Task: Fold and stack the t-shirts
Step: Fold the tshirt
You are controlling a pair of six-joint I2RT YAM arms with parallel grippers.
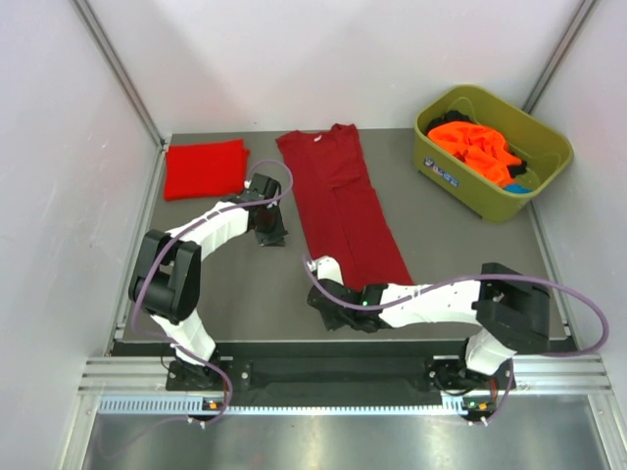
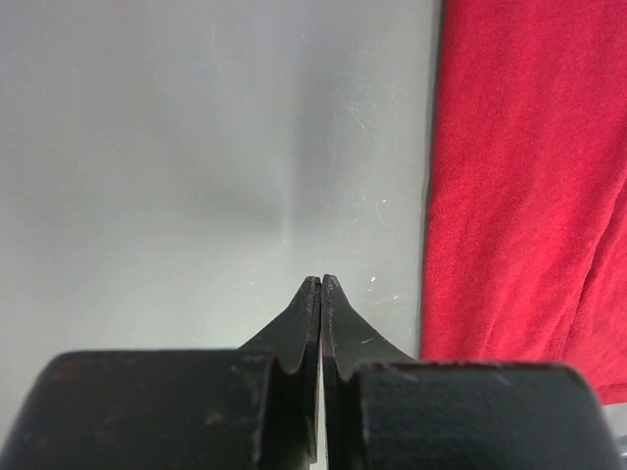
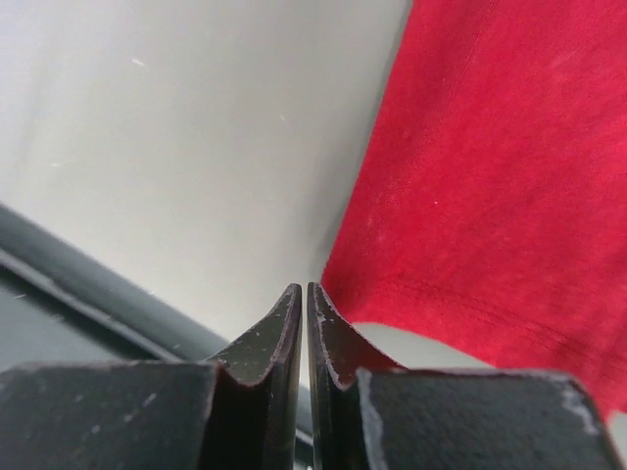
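Note:
A dark crimson t-shirt (image 1: 345,201) lies in a long narrow strip down the middle of the table, neck at the far end. A brighter red t-shirt (image 1: 204,168) lies folded at the far left. Orange, black and blue t-shirts (image 1: 474,147) lie in the tub. My left gripper (image 1: 271,236) is shut and empty on bare table just left of the crimson shirt's edge (image 2: 519,176). My right gripper (image 1: 321,296) is shut and empty by the shirt's near left corner (image 3: 490,176), its fingertips (image 3: 315,304) close to the hem without holding it.
An olive-green plastic tub (image 1: 529,191) stands at the far right corner. The table's dark front edge (image 3: 88,284) runs close by the right gripper. White walls enclose the table on three sides.

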